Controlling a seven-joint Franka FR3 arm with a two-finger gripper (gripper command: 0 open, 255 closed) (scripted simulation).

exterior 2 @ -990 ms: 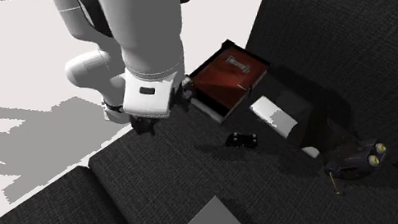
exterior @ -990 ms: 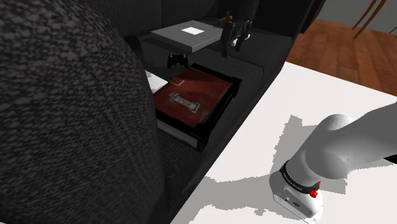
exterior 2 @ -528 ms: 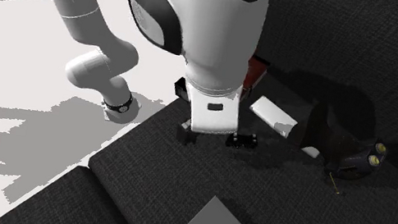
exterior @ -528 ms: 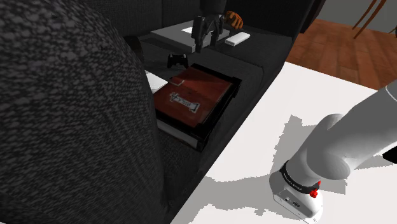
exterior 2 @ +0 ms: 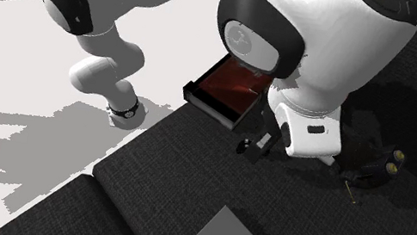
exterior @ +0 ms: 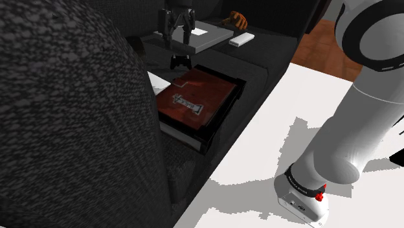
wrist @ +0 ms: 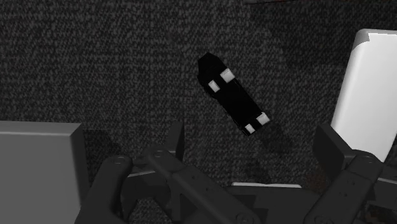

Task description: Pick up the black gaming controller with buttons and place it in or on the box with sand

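Observation:
The black gaming controller (exterior: 180, 62) lies on the dark couch seat, just beyond the far end of the box (exterior: 222, 111). That box is a black tray filled with red-brown sand, with a small grey item on top. My black gripper (exterior: 177, 37) hangs open above the couch, a little beyond the controller. In the wrist view the controller (wrist: 232, 97) lies slanted on the fabric ahead of the gripper (wrist: 251, 153), whose fingers (wrist: 173, 141) stand wide apart and touch nothing. In the second exterior view the gripper (exterior 2: 267, 144) partly covers the controller (exterior 2: 244, 146), and the box (exterior 2: 209, 104) sits beside them.
A flat grey slab (exterior: 201, 40) and a white remote (exterior: 239, 39) lie on the couch beyond the gripper. A white card (exterior: 158, 82) lies beside the box. A dark object with two yellow dots (exterior 2: 377, 167) rests on the seat. A couch cushion (exterior: 65, 116) bulks in the foreground.
The arm has swung across the couch toward the shoulder view's left and now hangs near the controller. The fingers stayed open. The controller and box have not moved.

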